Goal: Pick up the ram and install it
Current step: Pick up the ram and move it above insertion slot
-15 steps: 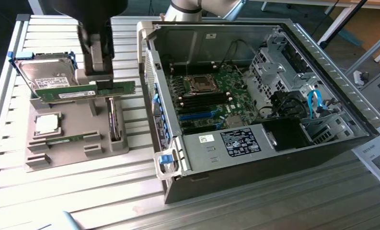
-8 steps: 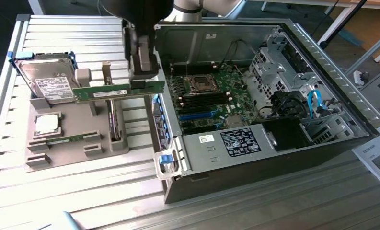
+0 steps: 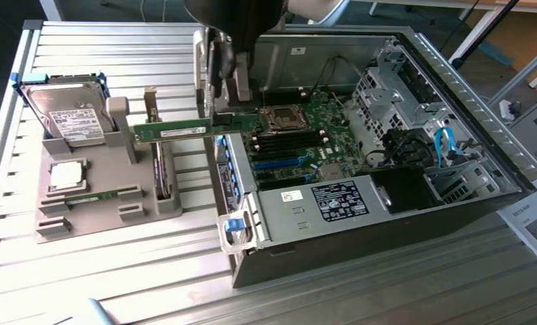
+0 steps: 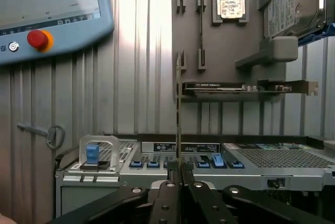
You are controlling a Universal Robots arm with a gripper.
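The claw (image 4: 179,170) is clenched on the ram (image 4: 179,114), pinching one long edge so that the thin green stick stands edge-on in the air, just over the wall of the open computer case (image 4: 272,158). Beyond, on the ribbed bench (image 4: 136,51), a grey holder (image 4: 225,51) carries the processor (image 4: 231,6) and the hard drive (image 4: 293,4).

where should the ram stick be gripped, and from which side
Likely the ram by its upper long edge, from above, pinching the two flat faces: it is a thin board on edge, and the end effector holds it so.
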